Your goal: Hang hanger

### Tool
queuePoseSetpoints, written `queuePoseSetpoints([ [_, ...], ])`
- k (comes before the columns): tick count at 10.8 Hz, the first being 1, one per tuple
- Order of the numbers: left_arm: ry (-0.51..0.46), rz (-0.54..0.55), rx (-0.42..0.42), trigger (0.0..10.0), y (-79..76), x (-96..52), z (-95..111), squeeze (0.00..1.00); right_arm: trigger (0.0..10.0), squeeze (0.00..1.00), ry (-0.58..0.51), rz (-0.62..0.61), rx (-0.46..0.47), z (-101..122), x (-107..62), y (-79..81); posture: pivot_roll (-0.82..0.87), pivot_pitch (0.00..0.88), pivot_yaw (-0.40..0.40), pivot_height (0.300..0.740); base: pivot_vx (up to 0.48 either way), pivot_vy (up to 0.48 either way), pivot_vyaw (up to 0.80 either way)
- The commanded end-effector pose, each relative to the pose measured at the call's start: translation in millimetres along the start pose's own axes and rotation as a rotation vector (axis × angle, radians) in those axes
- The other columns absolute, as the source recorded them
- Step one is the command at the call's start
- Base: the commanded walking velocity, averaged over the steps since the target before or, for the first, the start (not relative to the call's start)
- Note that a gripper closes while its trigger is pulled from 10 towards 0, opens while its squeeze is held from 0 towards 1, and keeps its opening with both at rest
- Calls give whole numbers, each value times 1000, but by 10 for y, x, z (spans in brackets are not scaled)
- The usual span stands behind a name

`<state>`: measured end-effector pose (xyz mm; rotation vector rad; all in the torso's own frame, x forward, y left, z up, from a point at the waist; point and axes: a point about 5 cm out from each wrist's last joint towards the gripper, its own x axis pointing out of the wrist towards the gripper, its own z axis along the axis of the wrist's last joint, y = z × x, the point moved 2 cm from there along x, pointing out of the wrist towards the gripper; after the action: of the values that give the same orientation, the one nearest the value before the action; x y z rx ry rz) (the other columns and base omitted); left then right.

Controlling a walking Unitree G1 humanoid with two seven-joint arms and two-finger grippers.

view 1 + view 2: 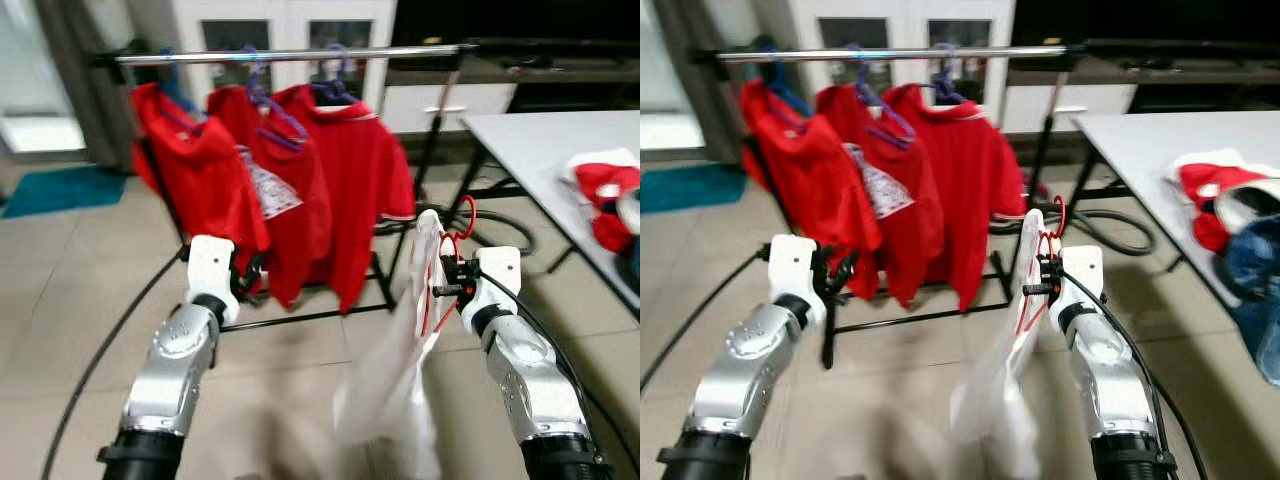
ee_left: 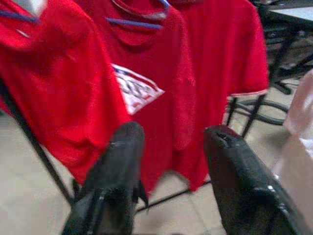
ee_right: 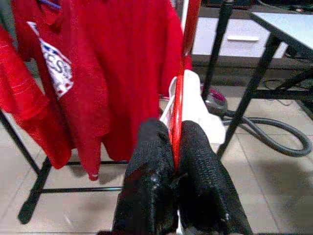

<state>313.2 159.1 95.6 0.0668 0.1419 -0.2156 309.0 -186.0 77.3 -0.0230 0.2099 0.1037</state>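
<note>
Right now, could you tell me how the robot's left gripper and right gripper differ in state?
The left gripper is open with nothing between its fingers; the right gripper is shut on a red hanger. The left faces the red shirts on the rail; the right carries a white garment. Both are raised before the rack.

Three red shirts (image 1: 300,180) hang on purple hangers (image 1: 272,108) in a tiled room. Behind them stands a white cabinet (image 1: 285,25) with glass doors. A white table (image 1: 560,160) on black legs carries crumpled red and white clothes (image 1: 605,195). A grey hose (image 1: 500,232) curls across the floor tiles beneath it, and a teal mat (image 1: 60,188) lies well apart on the left.
</note>
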Motion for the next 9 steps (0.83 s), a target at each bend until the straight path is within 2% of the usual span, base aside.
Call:
queuePoseSetpoints([
  [1,-32,11,-19,10000,15,25,65,1000,10000,0,-55,-9,8,120,19,-1,-17,0,6,740,289,0,0],
  [2,-32,8,-43,10000,29,28,75,1000,10000,0,-61,-20,17,131,17,-13,-17,0,7,740,435,0,0],
  [9,-31,-15,-12,10000,7,51,73,1000,10000,0,-74,-43,2,170,48,-52,-16,0,5,740,436,0,0],
])
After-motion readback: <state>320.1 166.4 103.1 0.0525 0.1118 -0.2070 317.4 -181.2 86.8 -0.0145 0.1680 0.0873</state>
